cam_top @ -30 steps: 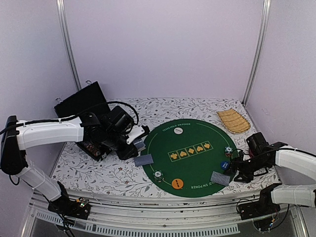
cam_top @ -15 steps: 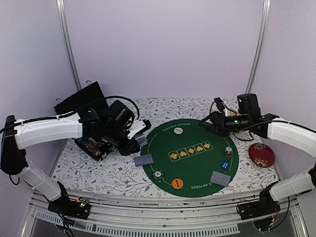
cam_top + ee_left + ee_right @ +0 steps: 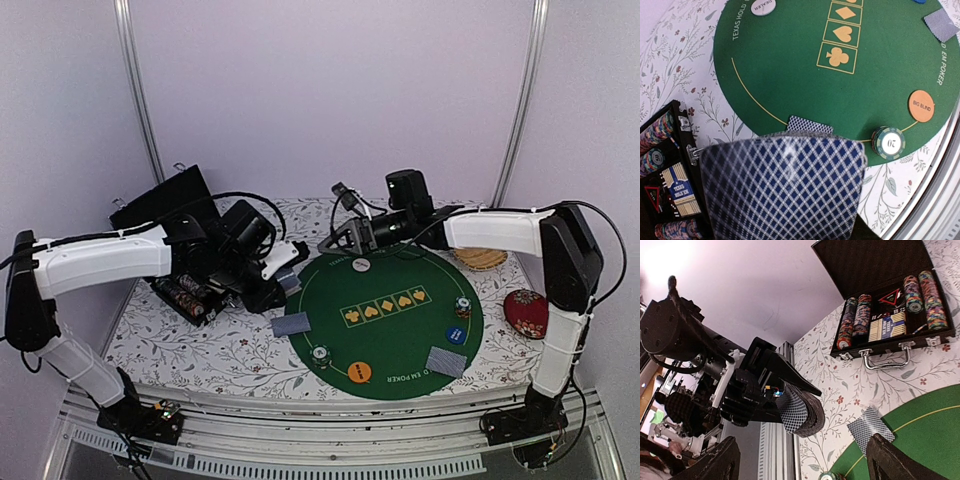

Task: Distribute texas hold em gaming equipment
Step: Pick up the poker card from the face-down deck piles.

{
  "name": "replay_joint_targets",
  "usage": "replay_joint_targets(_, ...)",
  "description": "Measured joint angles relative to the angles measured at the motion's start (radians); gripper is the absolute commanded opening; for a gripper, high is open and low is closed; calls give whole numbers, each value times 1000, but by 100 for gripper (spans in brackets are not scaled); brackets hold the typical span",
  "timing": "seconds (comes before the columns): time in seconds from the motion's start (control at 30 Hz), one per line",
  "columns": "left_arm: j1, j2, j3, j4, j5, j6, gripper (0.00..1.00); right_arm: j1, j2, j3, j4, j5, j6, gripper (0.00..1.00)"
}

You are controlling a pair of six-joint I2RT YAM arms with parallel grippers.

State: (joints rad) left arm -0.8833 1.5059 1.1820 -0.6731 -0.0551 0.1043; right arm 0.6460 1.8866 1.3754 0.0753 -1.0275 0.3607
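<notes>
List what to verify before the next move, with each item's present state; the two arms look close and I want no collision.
1. Left gripper grips the card deck: ok.
2. Right gripper open and empty: ok.
3. Grippers apart in the top view: ok.
4. Dealt card lies flat, face down, at the green mat's left rim: ok.
5. Number of cards left in the deck: cannot tell.

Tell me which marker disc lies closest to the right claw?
The white dealer disc, just beside the right gripper; the blue disc and orange disc lie far off toward the front.
</notes>
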Motion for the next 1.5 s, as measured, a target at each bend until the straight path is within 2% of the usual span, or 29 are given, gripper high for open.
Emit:
replay_joint_targets(0.2, 0, 16, 8, -15, 0, -2, 43, 50, 114, 55, 35, -74, -5, 89)
replay_joint_targets(0.43, 0, 19, 11, -15, 10, 0, 43, 69, 214, 79, 140, -113, 75, 88)
replay_joint_targets(0.83, 0, 19, 11, -12, 21, 0, 43, 85, 275, 84, 340, -136, 230, 88)
replay_joint_targets(1.17, 0, 23, 11, -10, 37, -3, 43, 115, 360, 87, 584, -131, 432, 85)
replay_joint_targets(1.3, 0, 27, 11, -7, 40, -3, 43, 134, 380, 102, 607, -114, 467, 76)
replay_joint_targets(1.5, 0, 27, 10, -5, 31, -5, 42, 143, 381, 102, 550, -66, 427, 52)
